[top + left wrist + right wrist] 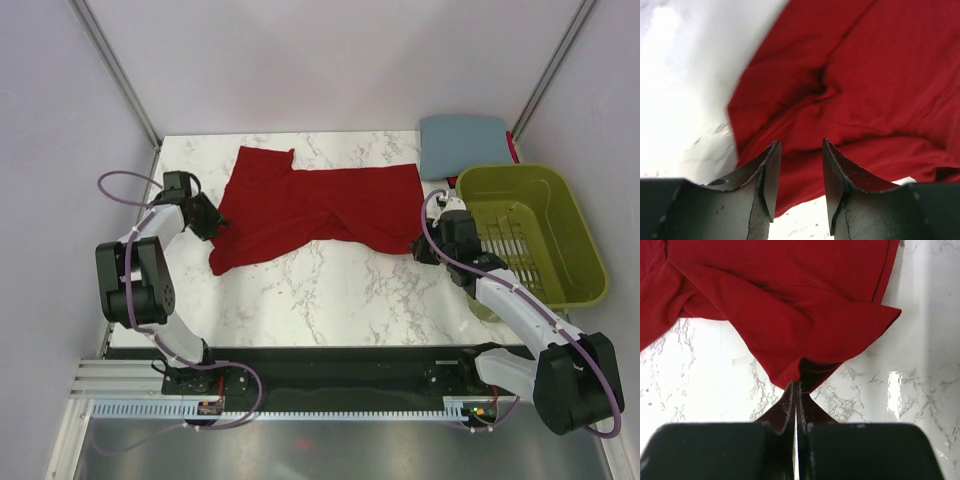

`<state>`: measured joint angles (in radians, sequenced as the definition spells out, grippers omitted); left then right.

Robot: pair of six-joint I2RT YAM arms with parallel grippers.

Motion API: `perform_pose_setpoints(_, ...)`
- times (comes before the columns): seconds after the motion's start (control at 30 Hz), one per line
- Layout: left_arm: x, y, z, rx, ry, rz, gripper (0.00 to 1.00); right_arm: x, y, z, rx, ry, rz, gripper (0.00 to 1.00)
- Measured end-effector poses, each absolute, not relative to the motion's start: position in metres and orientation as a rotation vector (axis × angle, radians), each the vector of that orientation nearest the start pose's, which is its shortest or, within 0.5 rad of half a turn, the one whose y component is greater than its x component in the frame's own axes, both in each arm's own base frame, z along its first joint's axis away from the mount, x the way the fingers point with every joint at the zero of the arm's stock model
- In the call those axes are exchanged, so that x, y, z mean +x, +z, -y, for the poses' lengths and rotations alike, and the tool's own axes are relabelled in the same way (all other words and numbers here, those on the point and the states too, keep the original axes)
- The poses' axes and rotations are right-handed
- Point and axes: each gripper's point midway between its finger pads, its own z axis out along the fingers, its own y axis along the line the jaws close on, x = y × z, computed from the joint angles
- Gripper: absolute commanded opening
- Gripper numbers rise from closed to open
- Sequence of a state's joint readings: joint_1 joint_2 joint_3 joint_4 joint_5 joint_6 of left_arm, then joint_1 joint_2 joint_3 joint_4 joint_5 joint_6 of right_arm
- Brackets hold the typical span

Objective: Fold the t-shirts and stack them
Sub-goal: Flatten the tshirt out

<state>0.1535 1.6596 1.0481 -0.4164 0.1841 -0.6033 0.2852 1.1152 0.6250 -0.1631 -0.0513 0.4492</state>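
Blue-grey shirt [462, 145] corner behind basket [535, 235]; red shirt [790, 300] cropped in wrist views.

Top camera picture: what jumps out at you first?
The big dark red t-shirt does, lying rumpled across the middle of the white marble table. The right gripper pinches its right-hand corner, while the left gripper stands open at its left edge. On the right sits an olive-green basket, with a folded blue-grey t-shirt behind it.
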Motion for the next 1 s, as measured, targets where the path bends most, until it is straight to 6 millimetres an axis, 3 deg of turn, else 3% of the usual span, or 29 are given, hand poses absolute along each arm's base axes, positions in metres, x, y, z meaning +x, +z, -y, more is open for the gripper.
perform_pose_setpoints(0.17, 0.407, 0.063, 0.022, -0.694, -0.404, -2.497, 0.49, 0.301, 0.107, -0.117, 0.164, 0.461, -2.26, 0.0)
perform_pose_setpoints(0.33, 0.421, 0.049, 0.039, -0.554, -0.372, -2.55, 0.49, 0.301, 0.107, -0.118, 0.164, 0.463, -2.261, 0.0)
perform_pose_setpoints(0.5, 0.417, 0.032, 0.03, -0.537, -0.265, -2.599, 0.52, 0.3, 0.105, -0.116, 0.167, 0.455, -2.271, 0.0)
perform_pose_setpoints(0.67, 0.418, 0.03, 0.017, -0.532, -0.169, -2.595, 0.51, 0.299, 0.105, -0.116, 0.171, 0.455, -2.275, 0.0)
perform_pose_setpoints(0.77, 0.423, 0.028, 0.016, -0.522, -0.161, -2.601, 0.4, 0.299, 0.107, -0.116, 0.173, 0.455, -2.274, 0.0)
perform_pose_setpoints(0.8, 0.423, 0.027, 0.018, -0.513, -0.159, -2.606, 0.23, 0.3, 0.108, -0.116, 0.174, 0.453, -2.272, 0.0)
perform_pose_setpoints(0.9, 0.424, 0.025, 0.02, -0.489, -0.153, -2.619, 0.02, 0.302, 0.11, -0.116, 0.176, 0.45, -2.267, 0.0)
perform_pose_setpoints(1.0, 0.426, 0.033, 0.023, -0.473, -0.148, -2.628, 0.02, 0.304, 0.113, -0.113, 0.189, 0.434, -2.264, 0.0)
